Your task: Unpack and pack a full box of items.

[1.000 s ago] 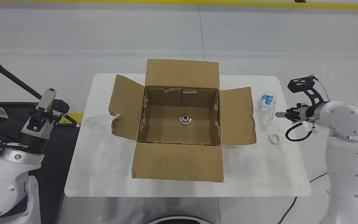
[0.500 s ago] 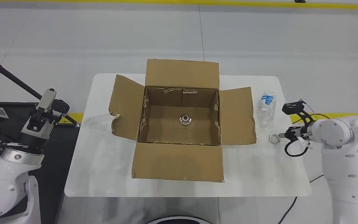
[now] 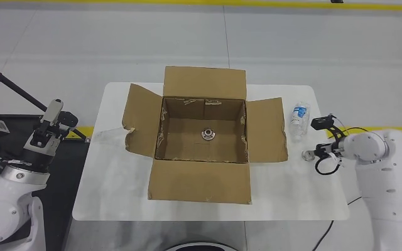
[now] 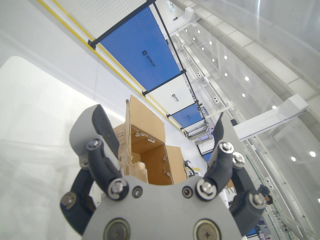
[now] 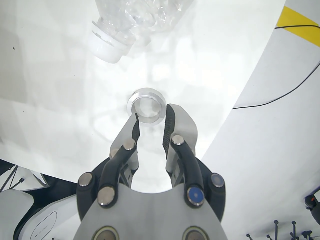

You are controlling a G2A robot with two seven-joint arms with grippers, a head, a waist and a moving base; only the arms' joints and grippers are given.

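The open cardboard box (image 3: pixel 200 182) stands mid-table, and a small round metal part (image 3: pixel 206 133) lies on its floor. A metal ring (image 5: pixel 146 108) (image 3: pixel 308 155) rests on the table right of the box. My right gripper (image 5: pixel 152 116) (image 3: pixel 316 152) is open and low over the table, its fingertips at the ring's near side. A clear plastic bottle (image 5: pixel 140 8) (image 3: pixel 299 118) lies just beyond the ring. My left gripper (image 4: pixel 160 118) (image 3: pixel 55 108) is open with nothing in it, off the table's left side, facing the box (image 4: pixel 147 148).
All of the box's flaps are folded outward; its right flap (image 3: pixel 266 130) lies close to the bottle and ring. A black cable (image 5: pixel 282 96) trails on the floor past the table's right edge. Bare white tabletop (image 3: pixel 113 188) lies left of and in front of the box.
My right gripper has come down and toward the near side, from beside the bottle to the metal ring. The ring, bottle, box and left arm have stayed put.
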